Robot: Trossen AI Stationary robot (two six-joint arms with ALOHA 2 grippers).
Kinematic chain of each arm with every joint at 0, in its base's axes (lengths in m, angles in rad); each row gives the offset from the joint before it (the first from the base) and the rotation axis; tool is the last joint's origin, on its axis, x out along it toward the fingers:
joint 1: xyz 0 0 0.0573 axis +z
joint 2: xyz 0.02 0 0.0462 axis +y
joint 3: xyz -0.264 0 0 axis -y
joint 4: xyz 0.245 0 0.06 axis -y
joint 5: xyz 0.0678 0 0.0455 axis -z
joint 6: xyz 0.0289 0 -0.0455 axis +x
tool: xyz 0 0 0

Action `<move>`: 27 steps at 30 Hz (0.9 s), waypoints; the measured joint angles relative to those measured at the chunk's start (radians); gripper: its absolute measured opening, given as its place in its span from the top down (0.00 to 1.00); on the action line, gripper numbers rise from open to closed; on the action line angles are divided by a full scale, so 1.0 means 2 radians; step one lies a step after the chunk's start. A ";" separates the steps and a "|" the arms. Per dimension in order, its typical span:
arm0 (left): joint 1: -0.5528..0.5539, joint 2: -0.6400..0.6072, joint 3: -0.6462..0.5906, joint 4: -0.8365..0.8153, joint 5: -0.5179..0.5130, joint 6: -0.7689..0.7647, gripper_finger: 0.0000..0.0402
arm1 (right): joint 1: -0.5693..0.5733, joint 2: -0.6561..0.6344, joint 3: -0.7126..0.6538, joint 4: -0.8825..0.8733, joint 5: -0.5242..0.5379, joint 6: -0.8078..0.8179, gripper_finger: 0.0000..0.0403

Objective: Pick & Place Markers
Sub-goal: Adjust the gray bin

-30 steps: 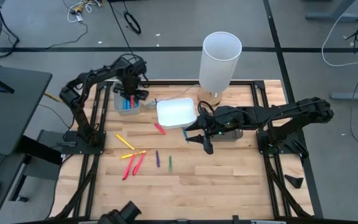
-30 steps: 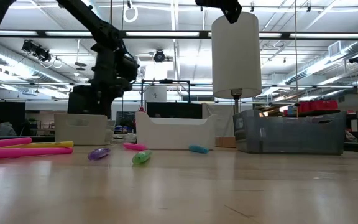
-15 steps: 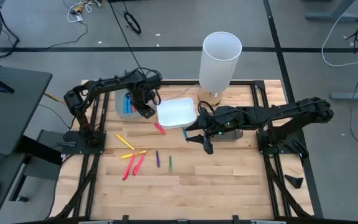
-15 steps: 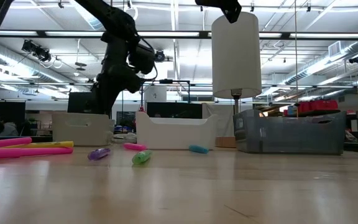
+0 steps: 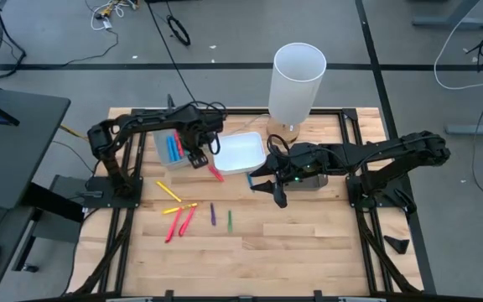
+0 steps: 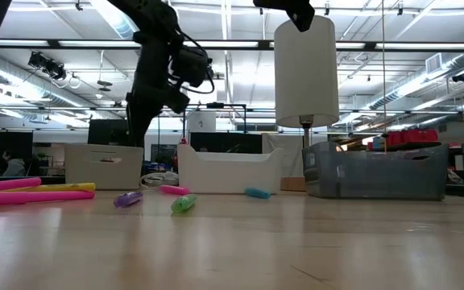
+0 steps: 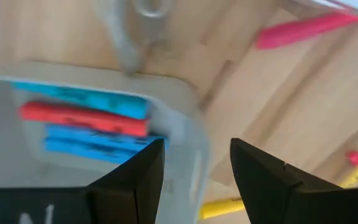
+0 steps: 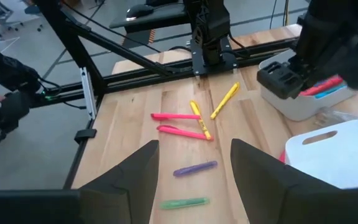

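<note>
Markers lie loose on the wooden table: a red-pink one (image 5: 215, 174), a blue one (image 5: 250, 180), two yellow (image 5: 168, 191), two pink (image 5: 173, 223), a purple (image 5: 212, 215) and a green (image 5: 229, 220). Two blue markers and a red one (image 7: 82, 116) lie inside the grey tray (image 5: 172, 149). My left gripper (image 5: 198, 158) hovers open at the grey tray's right near corner (image 7: 194, 155), between it and the white tray (image 5: 240, 153). My right gripper (image 5: 279, 197) waits open, off the table, near the blue marker; in its wrist view (image 8: 194, 180) it looks toward the loose markers.
A tall white cylinder (image 5: 296, 80) stands at the table's far edge. A dark tray (image 6: 373, 171) sits under the right arm's forearm. Bare wood lies along the near side of the table. Black frame rails border the left and right edges.
My left gripper has swung from above the grey tray's far side toward the table's right and near edge, ending at the tray's right near corner close to the white tray. The loose markers and the right arm have kept still, but the grey tray with its markers has shifted toward the near edge.
</note>
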State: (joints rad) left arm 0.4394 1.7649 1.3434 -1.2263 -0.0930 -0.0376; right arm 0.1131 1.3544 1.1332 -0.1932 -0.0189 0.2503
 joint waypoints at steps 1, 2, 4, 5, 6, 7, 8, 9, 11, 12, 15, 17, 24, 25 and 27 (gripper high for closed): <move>-0.001 -0.006 0.000 0.001 -0.009 -0.005 0.53 | 0.000 0.000 0.000 0.000 0.000 -0.001 0.51; -0.002 -0.014 0.000 0.001 -0.017 -0.012 0.53 | 0.000 0.000 0.000 0.000 0.001 -0.002 0.51; -0.007 -0.030 0.000 0.002 -0.024 -0.031 0.53 | 0.000 0.000 0.000 0.000 0.002 -0.002 0.51; -0.010 -0.040 0.000 0.002 -0.020 -0.043 0.53 | 0.000 0.000 0.000 0.000 0.002 -0.002 0.51; -0.015 -0.049 0.000 0.001 -0.008 -0.058 0.53 | 0.000 0.000 0.000 0.000 0.002 -0.002 0.51; -0.019 -0.058 0.000 0.001 0.012 -0.077 0.53 | 0.000 0.000 0.000 0.000 0.002 -0.002 0.51; -0.025 -0.066 0.000 0.002 0.030 -0.100 0.53 | 0.000 0.000 0.000 0.000 0.002 -0.002 0.51; -0.032 -0.071 0.000 0.001 0.043 -0.129 0.53 | 0.000 0.000 0.000 0.000 0.002 -0.002 0.51; -0.047 -0.077 0.000 -0.001 0.056 -0.187 0.53 | 0.000 0.000 0.000 0.000 0.002 -0.002 0.51; -0.056 -0.078 0.000 -0.001 0.056 -0.210 0.53 | 0.000 0.000 0.000 0.000 0.002 -0.002 0.51; -0.081 -0.078 -0.002 0.000 0.048 -0.268 0.53 | 0.000 0.000 0.000 0.000 0.002 -0.001 0.51; -0.094 -0.077 -0.010 -0.001 0.047 -0.297 0.53 | 0.000 0.000 0.000 0.000 0.002 0.001 0.51; -0.102 -0.075 -0.084 0.006 0.045 -0.368 0.53 | 0.000 0.000 0.000 -0.001 0.002 0.001 0.51; -0.102 -0.075 -0.096 0.010 0.045 -0.370 0.53 | 0.000 0.000 0.000 -0.001 0.002 0.002 0.51; -0.102 -0.075 -0.120 0.016 0.041 -0.377 0.53 | 0.000 0.000 0.000 -0.001 0.002 0.002 0.51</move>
State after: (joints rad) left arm 0.2351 1.6146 1.1039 -1.1948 -0.0100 -0.7912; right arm 0.1131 1.3544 1.1332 -0.1954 -0.0158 0.2535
